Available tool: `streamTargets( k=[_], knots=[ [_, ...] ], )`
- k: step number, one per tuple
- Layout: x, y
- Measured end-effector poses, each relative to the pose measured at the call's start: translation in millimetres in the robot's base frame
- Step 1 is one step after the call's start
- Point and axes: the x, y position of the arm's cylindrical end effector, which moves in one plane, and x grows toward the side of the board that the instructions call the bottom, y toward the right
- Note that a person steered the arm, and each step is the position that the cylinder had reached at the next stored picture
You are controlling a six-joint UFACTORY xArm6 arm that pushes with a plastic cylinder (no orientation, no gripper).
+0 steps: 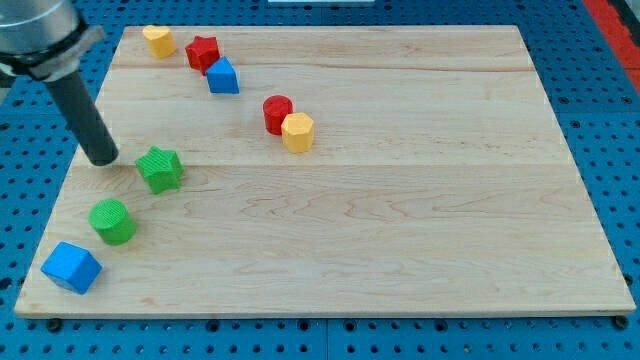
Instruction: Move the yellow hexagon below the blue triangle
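**Rod tip rests by the green star, far from the yellow hexagon**

My tip (pixel 101 158), the lower end of the straight dark rod, sits on the pale wooden board (pixel 420 230) near its left edge. The arm has no fingers or jaws, so nothing is held; the tip touches no block and stands just to the view's left of the green star-shaped block (pixel 160 168).

Below that star, toward the view's bottom left, lie the green cylinder block (pixel 113 221) and then the blue cube block (pixel 71 267), close to the board's corner. The whole right half of the board carries no blocks.

The yellow hexagon block (pixel 297 131) lies upper centre, touching the red cylinder block (pixel 277 113) on its upper-left side. The blue triangle block (pixel 223 76) sits up and to the view's left of that pair, beside the red star-shaped block (pixel 202 51). Another yellow block (pixel 158 40), its shape unclear, sits near the top-left corner.
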Motion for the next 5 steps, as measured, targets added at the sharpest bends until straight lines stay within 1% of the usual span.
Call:
streamTargets(
  k=[1, 2, 4, 5],
  knots=[
    [-39.8, 31.5],
    [-52.9, 67.8],
    [-62.9, 88.6],
    [-52.3, 113.0]
  ],
)
